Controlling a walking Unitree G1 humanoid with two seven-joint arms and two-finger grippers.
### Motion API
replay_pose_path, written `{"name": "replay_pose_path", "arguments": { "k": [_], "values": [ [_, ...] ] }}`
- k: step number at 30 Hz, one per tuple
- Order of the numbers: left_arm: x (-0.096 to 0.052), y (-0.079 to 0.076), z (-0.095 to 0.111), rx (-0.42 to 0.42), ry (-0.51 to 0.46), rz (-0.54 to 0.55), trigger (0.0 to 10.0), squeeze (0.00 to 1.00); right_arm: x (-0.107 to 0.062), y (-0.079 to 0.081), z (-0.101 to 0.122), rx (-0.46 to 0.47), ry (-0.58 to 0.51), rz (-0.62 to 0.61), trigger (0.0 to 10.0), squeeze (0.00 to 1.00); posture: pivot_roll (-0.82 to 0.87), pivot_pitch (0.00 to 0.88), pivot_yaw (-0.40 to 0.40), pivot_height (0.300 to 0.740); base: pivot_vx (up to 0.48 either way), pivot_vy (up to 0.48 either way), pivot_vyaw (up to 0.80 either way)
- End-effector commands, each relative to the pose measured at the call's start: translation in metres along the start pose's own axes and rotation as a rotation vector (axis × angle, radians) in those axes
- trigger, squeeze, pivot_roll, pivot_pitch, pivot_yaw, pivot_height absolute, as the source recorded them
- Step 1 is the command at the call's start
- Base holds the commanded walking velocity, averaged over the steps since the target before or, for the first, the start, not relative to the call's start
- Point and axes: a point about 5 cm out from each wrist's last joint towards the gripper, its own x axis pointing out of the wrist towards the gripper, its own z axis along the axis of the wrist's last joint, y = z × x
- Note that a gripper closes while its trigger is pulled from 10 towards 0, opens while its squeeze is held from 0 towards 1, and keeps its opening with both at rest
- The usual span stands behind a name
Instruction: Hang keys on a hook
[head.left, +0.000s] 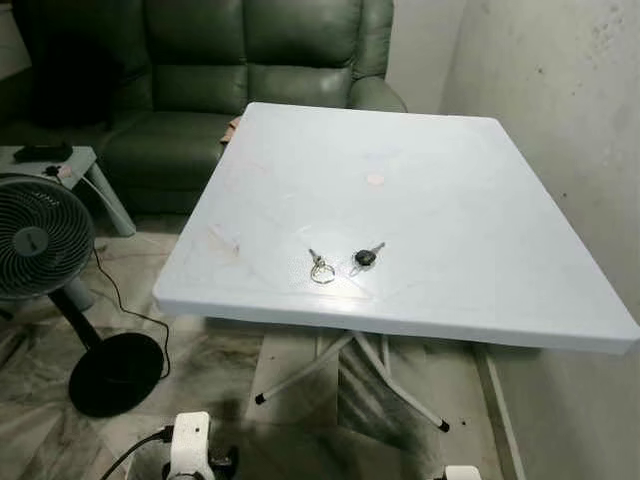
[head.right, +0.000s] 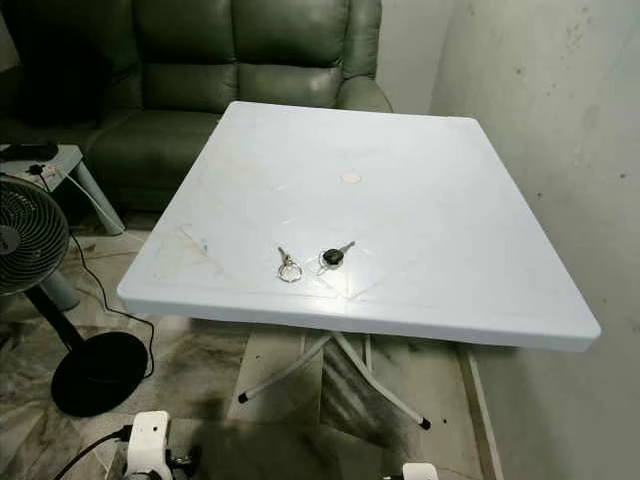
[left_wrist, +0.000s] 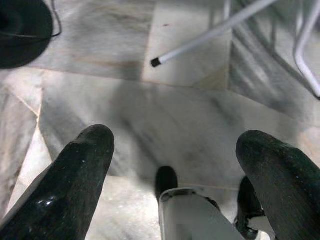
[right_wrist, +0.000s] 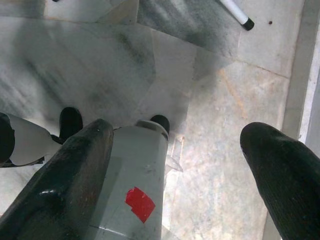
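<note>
We are observing 2 keys (head.left: 341, 264) lying on the white table (head.left: 480, 200), near its front edge. Below the table, the left gripper (left_wrist: 175, 160) and right gripper (right_wrist: 177, 155) are hanging with fingers apart, holding nothing.

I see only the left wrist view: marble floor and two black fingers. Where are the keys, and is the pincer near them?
Observer: Two keys lie apart on the white table: a silver key on a ring and a black-headed key to its right.
Operator: Is my left pincer close?
Observer: No. The left pincer hangs open over the floor, below the table's level.
Operator: And the right one?
Observer: The right pincer is open too, over the floor.
</note>
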Motion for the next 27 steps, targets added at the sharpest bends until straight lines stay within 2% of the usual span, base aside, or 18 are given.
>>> {"name": "replay_pose_path", "arguments": {
  "k": [1,5,7,8,9,14,15,17,19,20,22,25,27],
  "values": [
    [-0.001,0.002,0.0,0.038,-0.011,-0.015,10.0,0.0,-0.002,0.0,-0.009,-0.027,0.035,0.011,10.0,0.0,0.03,0.0,-0.003,0.74,0.0,0.0,0.0],
    [-0.001,-0.001,0.001,0.074,-0.031,-0.052,10.0,0.0,-0.002,0.0,-0.007,-0.067,0.02,0.032,10.0,0.0,0.04,0.0,-0.004,0.74,0.0,0.0,0.0],
    [-0.002,-0.006,0.003,0.134,-0.059,-0.104,10.0,0.0,-0.001,0.004,0.0,-0.13,-0.009,0.073,10.0,0.0,0.04,0.0,-0.004,0.74,0.0,0.0,0.0],
    [-0.002,-0.006,0.003,0.134,-0.059,-0.104,10.0,0.0,-0.001,0.004,0.0,-0.13,-0.009,0.073,10.0,0.0,0.04,0.0,-0.004,0.74,0.0,0.0,0.0],
    [-0.002,-0.01,0.006,0.178,-0.088,-0.148,10.0,0.0,0.0,0.007,0.006,-0.18,-0.038,0.109,10.0,0.0,0.04,0.0,-0.005,0.74,0.0,0.0,0.0],
    [-0.002,-0.014,0.012,0.225,-0.13,-0.196,10.0,0.0,0.001,0.009,0.016,-0.218,-0.081,0.145,10.0,0.0,0.04,0.0,-0.004,0.74,0.0,0.0,0.0],
    [-0.003,-0.016,0.017,0.264,-0.17,-0.234,10.0,0.0,0.003,0.011,0.028,-0.246,-0.132,0.176,10.0,0.0,0.04,0.0,-0.003,0.74,0.0,0.0,0.0],
    [-0.003,-0.016,0.017,0.264,-0.17,-0.234,10.0,0.0,0.003,0.011,0.028,-0.246,-0.132,0.176,10.0,0.0,0.04,0.0,-0.003,0.74,0.0,0.0,0.0],
    [-0.004,-0.018,0.024,0.31,-0.216,-0.271,10.0,0.0,0.003,0.012,0.045,-0.268,-0.199,0.209,10.0,0.0,0.04,0.0,-0.003,0.74,0.0,0.0,0.0],
    [-0.004,-0.018,0.024,0.31,-0.216,-0.271,10.0,0.0,0.003,0.012,0.045,-0.268,-0.199,0.209,10.0,0.0,0.04,0.0,-0.003,0.74,0.0,0.0,0.0],
    [-0.006,-0.021,0.033,0.345,-0.283,-0.309,10.0,0.0,0.003,0.013,0.064,-0.267,-0.28,0.258,10.0,0.0,0.04,0.0,-0.003,0.74,0.0,0.0,0.0],
    [-0.006,-0.022,0.037,0.353,-0.307,-0.318,10.0,0.0,0.002,0.013,0.069,-0.252,-0.309,0.272,10.0,0.0,0.04,0.0,-0.003,0.74,0.0,0.0,0.0],
    [-0.008,-0.023,0.045,0.37,-0.367,-0.335,10.0,0.0,0.0,0.014,0.082,-0.229,-0.39,0.304,10.0,0.0,0.05,0.0,-0.002,0.74,0.0,0.0,0.0]
  ]
}}
